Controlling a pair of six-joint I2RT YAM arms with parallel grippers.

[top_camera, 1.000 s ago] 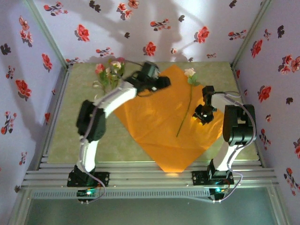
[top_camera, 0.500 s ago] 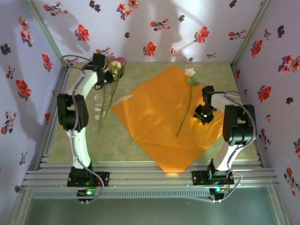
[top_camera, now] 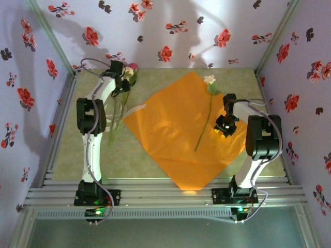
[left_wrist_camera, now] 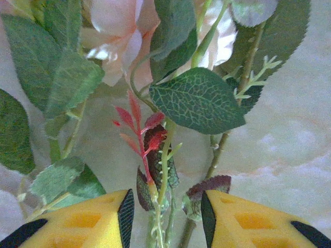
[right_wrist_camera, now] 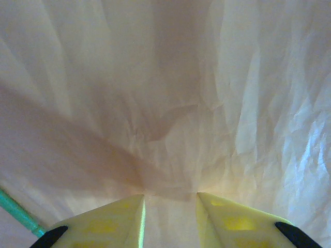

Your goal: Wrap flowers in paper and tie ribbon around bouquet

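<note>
The orange paper (top_camera: 176, 129) lies flat as a diamond in the middle of the table. One cream flower (top_camera: 209, 79) rests on its upper right part, its stem running down toward the centre. The other flowers (top_camera: 129, 72), pink and cream, lie at the back left, stems trailing toward me. My left gripper (top_camera: 123, 82) is down over them; in the left wrist view its jaws (left_wrist_camera: 168, 199) stand open either side of the thin green stems (left_wrist_camera: 164, 170), not pinching them. My right gripper (top_camera: 223, 129) is open, tips low on the bare paper (right_wrist_camera: 170, 103). A pale ribbon (top_camera: 135, 108) lies by the paper's left corner.
Flowered walls close the table in at the left, back and right. The green table top (top_camera: 67, 155) lies bare to the front left of the paper. A green stem (right_wrist_camera: 18, 213) crosses the lower left corner of the right wrist view.
My left arm has swung from over the paper's upper left edge out to the flowers at the back left. The right arm has stayed put.
</note>
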